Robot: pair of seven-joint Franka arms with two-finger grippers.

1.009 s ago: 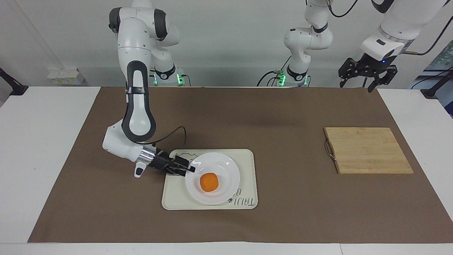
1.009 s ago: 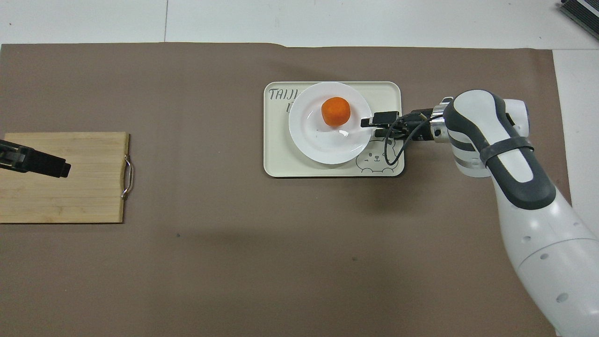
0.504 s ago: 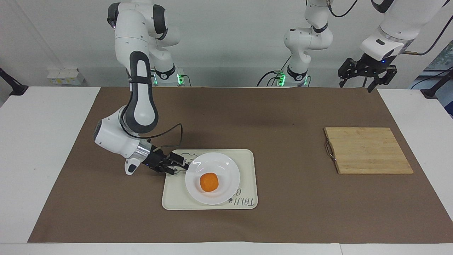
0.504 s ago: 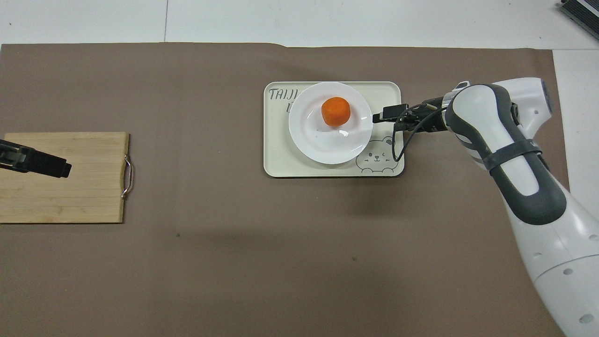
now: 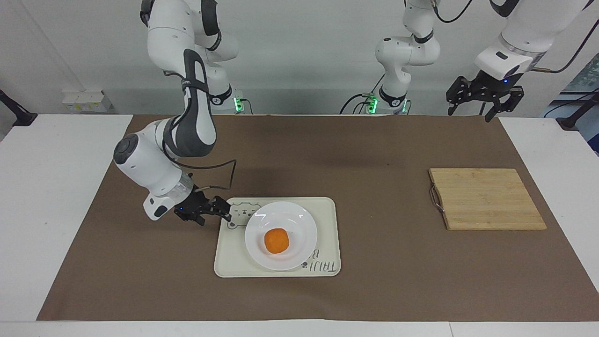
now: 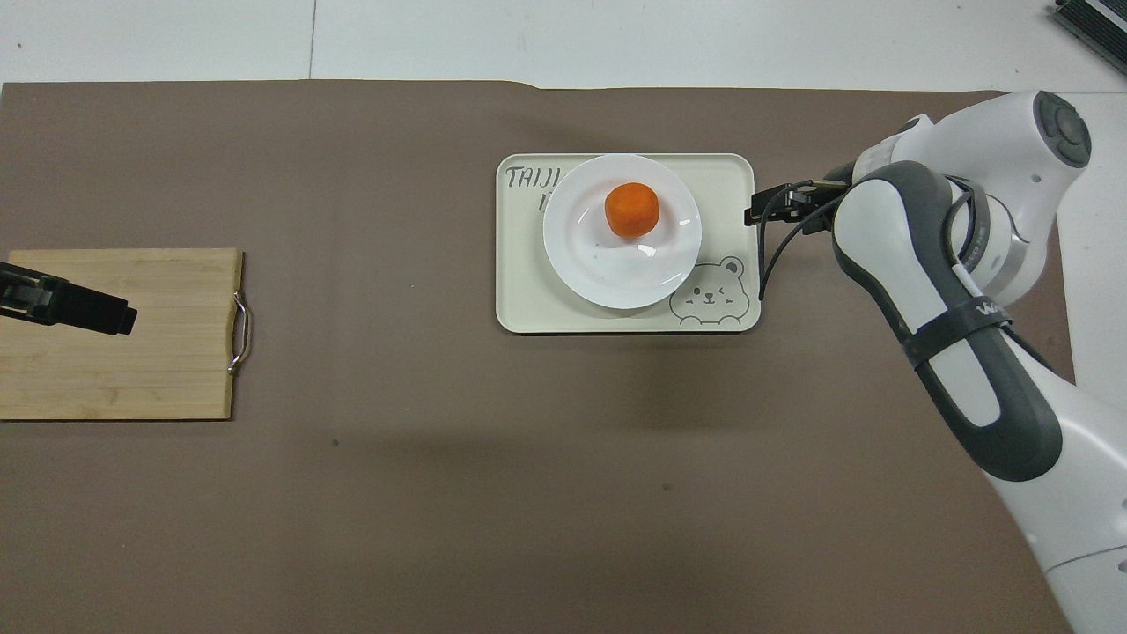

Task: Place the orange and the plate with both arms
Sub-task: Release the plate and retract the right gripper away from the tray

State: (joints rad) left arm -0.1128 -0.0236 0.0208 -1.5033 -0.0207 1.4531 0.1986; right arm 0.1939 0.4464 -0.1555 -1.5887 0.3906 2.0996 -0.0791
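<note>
The orange is sitting on the plate on the tray; being round, it is likely rolling if jolted, so the glossy plate wants gripping at its rim. The right end effector is hanging wide and empty beside the tray; the left end effector is waiting wide over the worktop's edge

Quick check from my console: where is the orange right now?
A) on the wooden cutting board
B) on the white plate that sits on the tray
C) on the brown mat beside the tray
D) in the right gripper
B: the orange rests on the white plate, which sits on the cream tray; no gripper touches it.
</note>
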